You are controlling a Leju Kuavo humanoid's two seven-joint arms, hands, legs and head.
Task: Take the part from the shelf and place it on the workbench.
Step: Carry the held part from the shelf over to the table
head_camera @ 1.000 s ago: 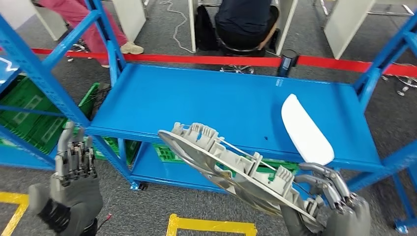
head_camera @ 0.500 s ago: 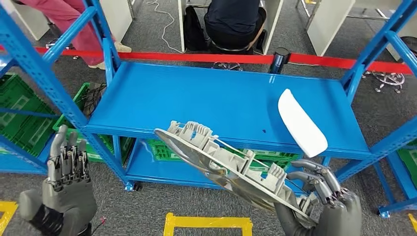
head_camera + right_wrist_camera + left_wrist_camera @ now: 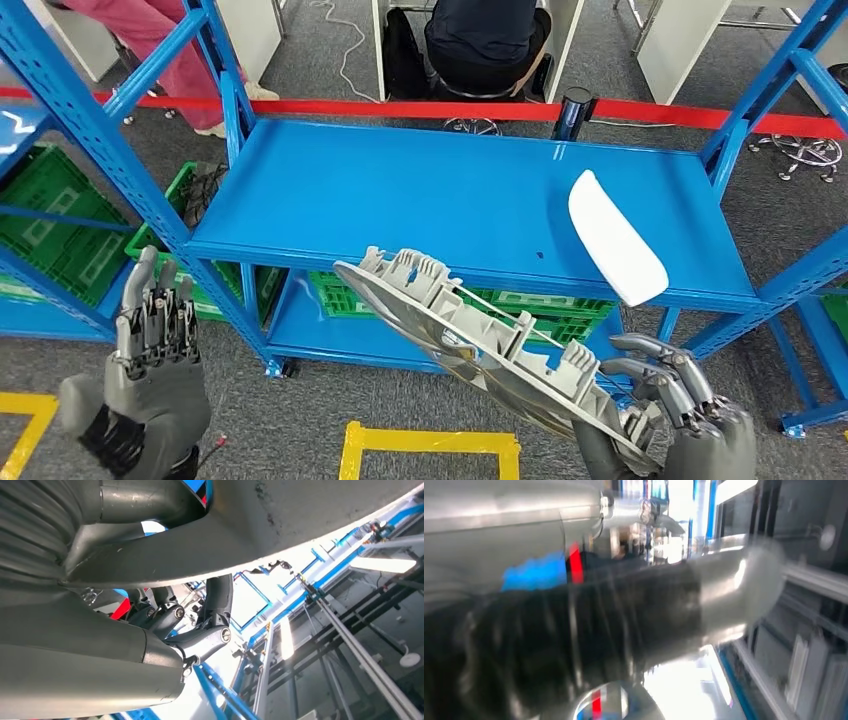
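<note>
The part (image 3: 480,345), a long grey moulded piece with a shiny curved face and ribbed clips along its upper edge, runs on a slant from the centre of the frame down to the lower right. Its lower end sits in the right robot hand (image 3: 665,425), whose fingers (image 3: 660,370) curl over the edge and grip it. The part hangs in front of the blue shelf (image 3: 400,200), lying across the shelf's front lip in the picture.

In the right wrist view the part's pale underside (image 3: 300,515) spans the upper frame, with the dark fingers (image 3: 200,640) bent beneath it.

On the shelf board at the right of the frame lies a white oval panel (image 3: 615,250), reaching the front edge.

The left robot hand (image 3: 150,370) is raised at the lower left, holding nothing, its fingers straight and close together.

Green crates (image 3: 50,230) sit on the lower racks at left. A red barrier tape (image 3: 400,108) crosses the upper frame; behind it a person (image 3: 485,40) sits.
</note>
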